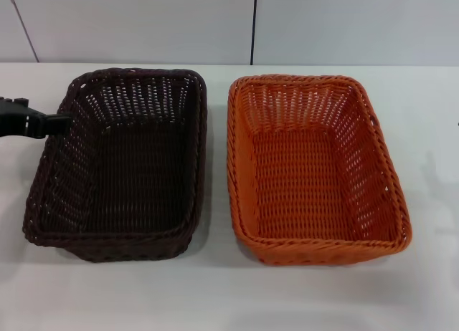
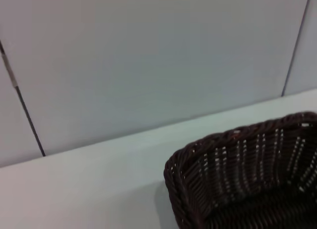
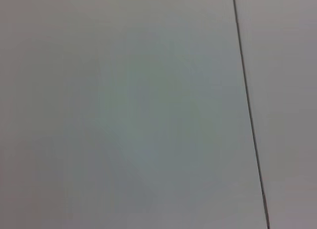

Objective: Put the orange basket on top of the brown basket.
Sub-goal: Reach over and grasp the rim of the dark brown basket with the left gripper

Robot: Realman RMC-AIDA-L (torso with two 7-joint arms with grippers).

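Note:
The brown basket (image 1: 118, 166) sits on the white table at the left of the head view. The orange basket (image 1: 312, 170) sits beside it on the right, a narrow gap between them. Both are upright and empty. My left gripper (image 1: 57, 122) is at the head view's left edge, level with the brown basket's left rim and reaching up to it. The left wrist view shows one corner of the brown basket (image 2: 247, 174). My right gripper is out of view, and its wrist view shows only wall.
The white table (image 1: 229, 295) extends in front of both baskets. A grey panelled wall (image 1: 143, 23) with a dark seam stands behind the table's far edge.

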